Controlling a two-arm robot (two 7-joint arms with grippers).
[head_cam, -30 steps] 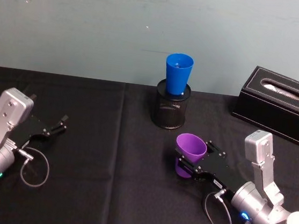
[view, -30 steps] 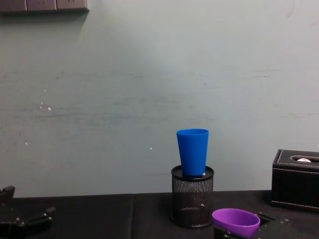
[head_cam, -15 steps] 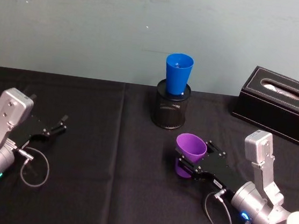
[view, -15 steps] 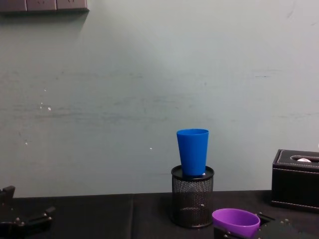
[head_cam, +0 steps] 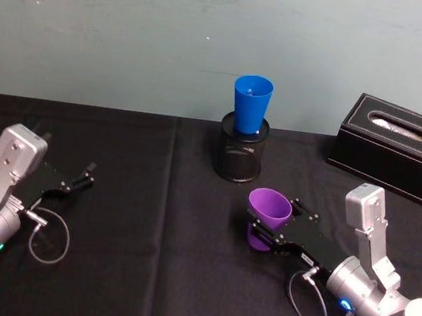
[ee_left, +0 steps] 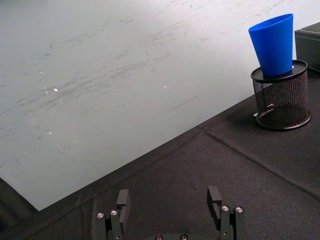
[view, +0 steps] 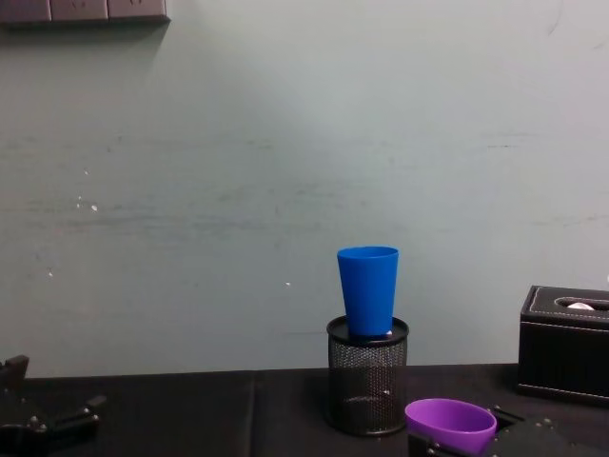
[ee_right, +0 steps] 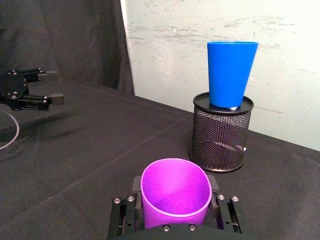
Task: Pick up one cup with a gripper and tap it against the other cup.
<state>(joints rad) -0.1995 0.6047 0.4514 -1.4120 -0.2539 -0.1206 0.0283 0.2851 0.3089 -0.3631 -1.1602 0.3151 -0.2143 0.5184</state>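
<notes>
The purple cup (head_cam: 268,218) stands upright on the black cloth at the right, with my right gripper (head_cam: 274,215) shut on it. In the right wrist view its flat fingers (ee_right: 137,184) press both sides of the purple cup (ee_right: 175,192). Beyond it, the blue cup (head_cam: 251,104) stands upright on the flat, closed top of a black mesh pen holder (head_cam: 241,158), apart from the purple one. In the chest view the blue cup (view: 368,290) rises well above the purple cup (view: 450,424). My left gripper (head_cam: 87,173) rests open and empty at the far left.
A black tissue box (head_cam: 402,149) stands at the back right, close to the wall. Cable loops (head_cam: 50,235) hang by each wrist. Bare black cloth (head_cam: 153,197) lies between the two arms.
</notes>
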